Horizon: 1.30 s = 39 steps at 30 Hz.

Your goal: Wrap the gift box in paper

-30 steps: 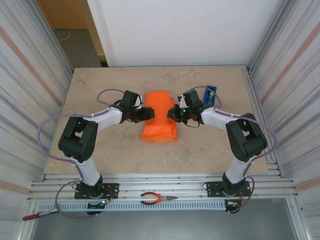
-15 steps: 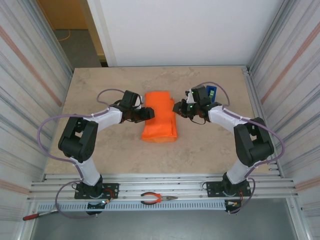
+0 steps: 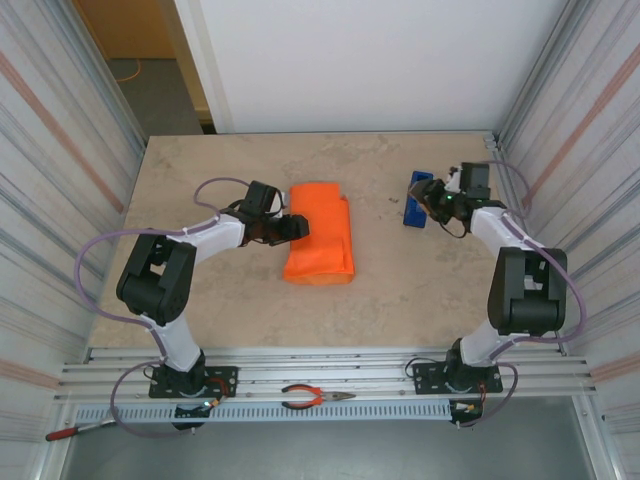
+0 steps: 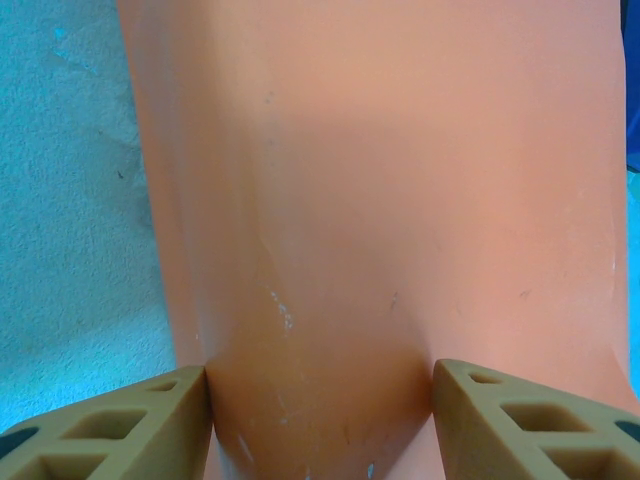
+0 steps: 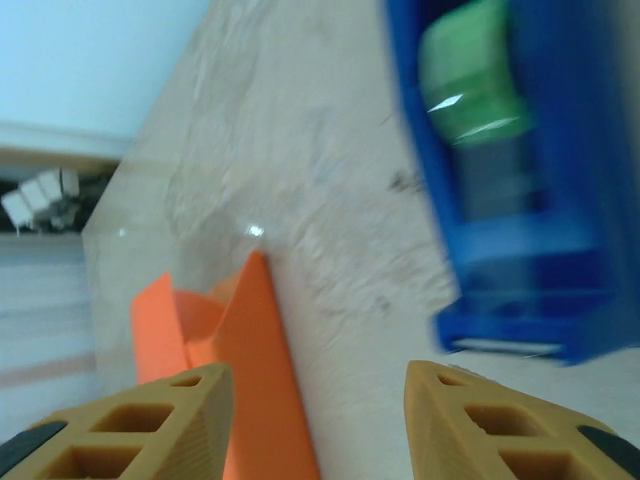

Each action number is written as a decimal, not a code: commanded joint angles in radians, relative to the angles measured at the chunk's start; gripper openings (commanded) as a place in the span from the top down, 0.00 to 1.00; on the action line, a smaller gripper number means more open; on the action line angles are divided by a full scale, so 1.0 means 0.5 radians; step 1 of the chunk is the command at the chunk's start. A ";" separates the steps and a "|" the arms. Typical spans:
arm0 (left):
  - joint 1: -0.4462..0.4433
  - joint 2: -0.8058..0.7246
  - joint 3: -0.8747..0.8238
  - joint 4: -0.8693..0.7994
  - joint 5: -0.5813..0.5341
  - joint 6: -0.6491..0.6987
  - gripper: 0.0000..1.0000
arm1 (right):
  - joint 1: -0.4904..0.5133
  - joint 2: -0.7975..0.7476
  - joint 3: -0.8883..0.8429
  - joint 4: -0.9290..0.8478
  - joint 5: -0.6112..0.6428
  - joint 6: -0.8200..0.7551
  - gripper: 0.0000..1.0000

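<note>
**Left pincer (image 3: 298,228) presses paper (image 3: 322,232); right pincer (image 3: 434,203) open**

Left pincer fingers (image 4: 120,425) press either side of the orange fold at the block's left edge. The paper lies mid-frame on the counter (image 3: 220,170), folded over the gift box. The right pincer is empty, just beside the blue tape dispenser (image 3: 415,207) at right.
</note>
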<state>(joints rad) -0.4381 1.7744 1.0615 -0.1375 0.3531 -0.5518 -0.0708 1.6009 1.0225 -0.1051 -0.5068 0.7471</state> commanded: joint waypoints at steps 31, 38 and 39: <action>-0.047 0.107 -0.070 -0.307 -0.177 0.105 0.42 | -0.162 0.532 0.159 0.197 -0.328 -0.029 0.70; -0.047 0.107 -0.074 -0.302 -0.175 0.099 0.42 | -0.192 0.535 0.044 0.394 -0.404 0.095 0.72; -0.046 0.108 -0.074 -0.299 -0.177 0.102 0.42 | -0.198 0.538 0.024 0.433 -0.419 0.120 0.72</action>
<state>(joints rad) -0.4408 1.7718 1.0615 -0.1390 0.3435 -0.5453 -0.1593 1.8511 1.0660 0.0498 -0.6758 0.7643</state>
